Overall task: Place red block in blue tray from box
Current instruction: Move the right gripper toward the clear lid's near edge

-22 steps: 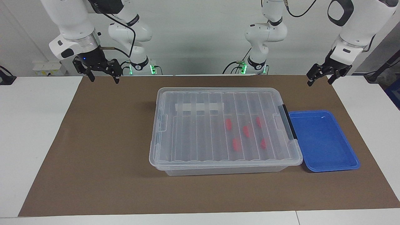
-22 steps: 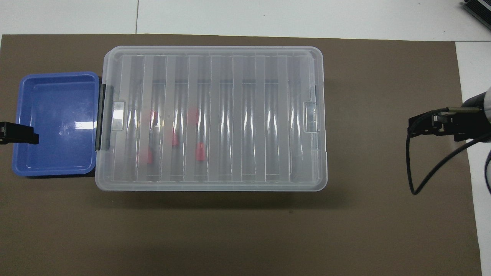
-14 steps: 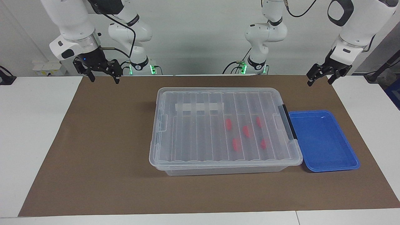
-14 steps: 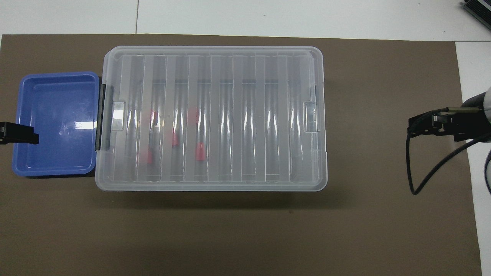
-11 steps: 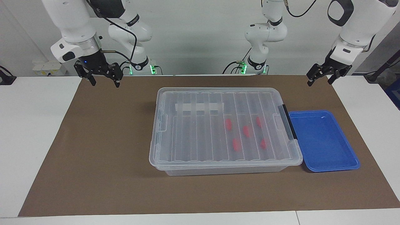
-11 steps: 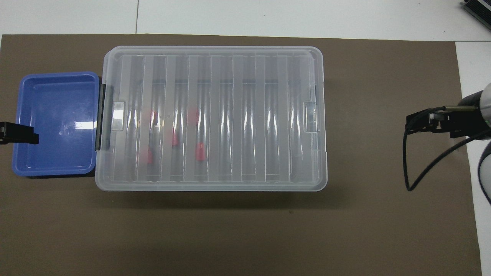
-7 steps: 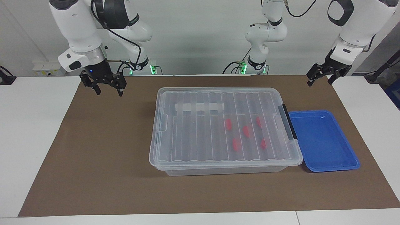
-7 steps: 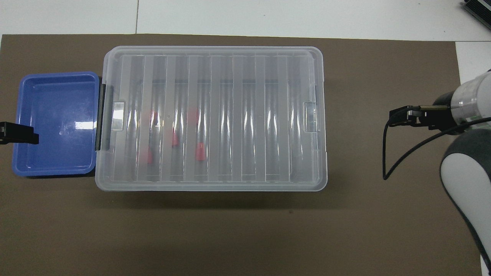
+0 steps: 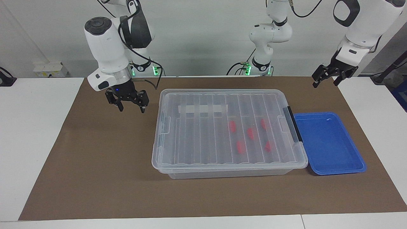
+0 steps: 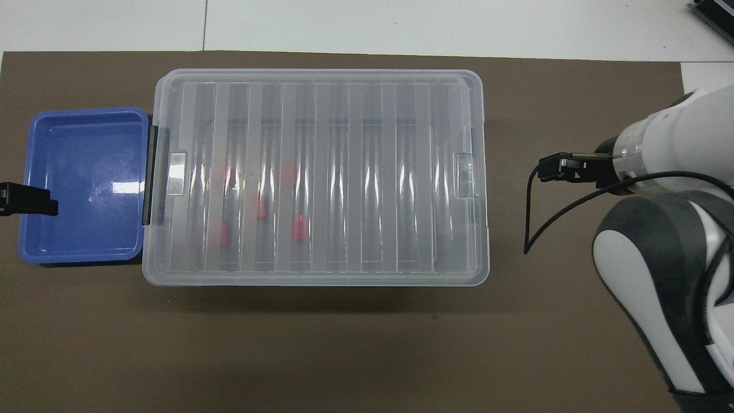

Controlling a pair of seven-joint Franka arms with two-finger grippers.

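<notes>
The box [image 9: 197, 140] [image 10: 355, 172] stands mid-mat with its ribbed clear lid shut. Several red blocks [image 9: 251, 133] [image 10: 298, 226] show through the lid, in the half toward the left arm's end. The blue tray [image 9: 327, 143] [image 10: 86, 149] lies beside that end of the box, with nothing in it. My right gripper [image 9: 132, 110] hangs open over the bare mat, just off the box's end toward the right arm. My left gripper [image 9: 325, 84] is open and raised over the mat's corner, holding nothing; its tip [image 10: 28, 199] shows over the tray's edge from above.
A black clip handle [image 9: 292, 124] [image 10: 152, 175] sits on the box's end beside the tray. A pale reflection lies on the lid. The brown mat [image 9: 95, 159] is ringed by white table. A black cable [image 10: 533, 218] loops from the right wrist.
My right arm has swung from the mat's corner toward the box and come lower, its gripper now close to the box's end. The left arm, box, blocks and tray have not moved.
</notes>
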